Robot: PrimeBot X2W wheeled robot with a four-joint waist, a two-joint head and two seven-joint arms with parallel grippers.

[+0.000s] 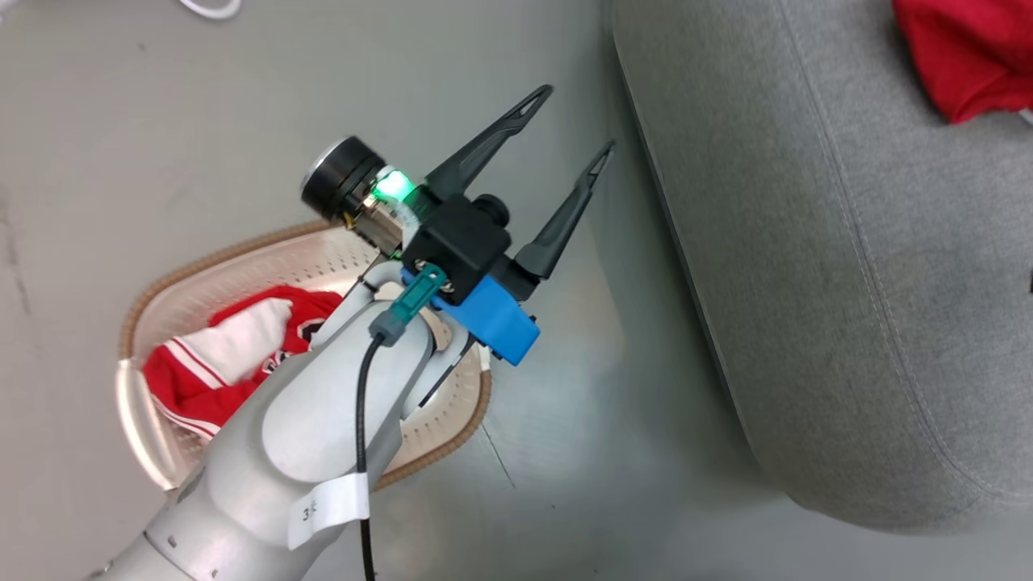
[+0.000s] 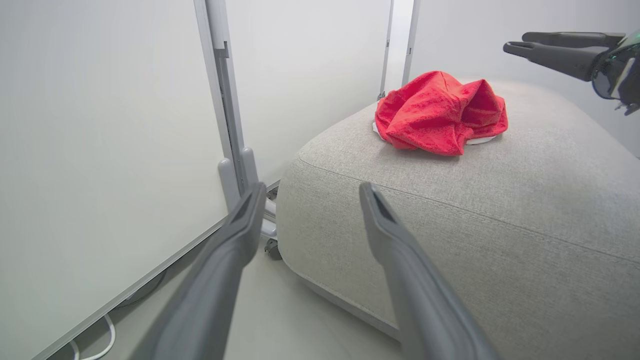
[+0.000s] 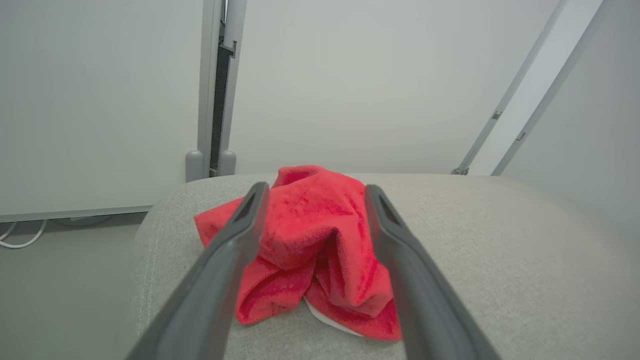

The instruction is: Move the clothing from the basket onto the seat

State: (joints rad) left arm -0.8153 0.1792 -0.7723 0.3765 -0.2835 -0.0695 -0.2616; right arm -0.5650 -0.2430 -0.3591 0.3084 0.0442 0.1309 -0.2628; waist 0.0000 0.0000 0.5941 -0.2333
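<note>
Red white-trimmed jersey [image 1: 186, 387] lies in cream perforated plastic basket [image 1: 266, 262], behind left gripper [image 1: 573, 121], fingers wide, empty; right gripper [image 3: 315, 191] also wide, empty, farther off.

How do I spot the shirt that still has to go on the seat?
Find the big grey seat; on the floor beside it sits a white basket with a brown rim. The jersey lies crumpled inside it. Unlike the plain red garment already on the seat, it has white striped trim.
</note>
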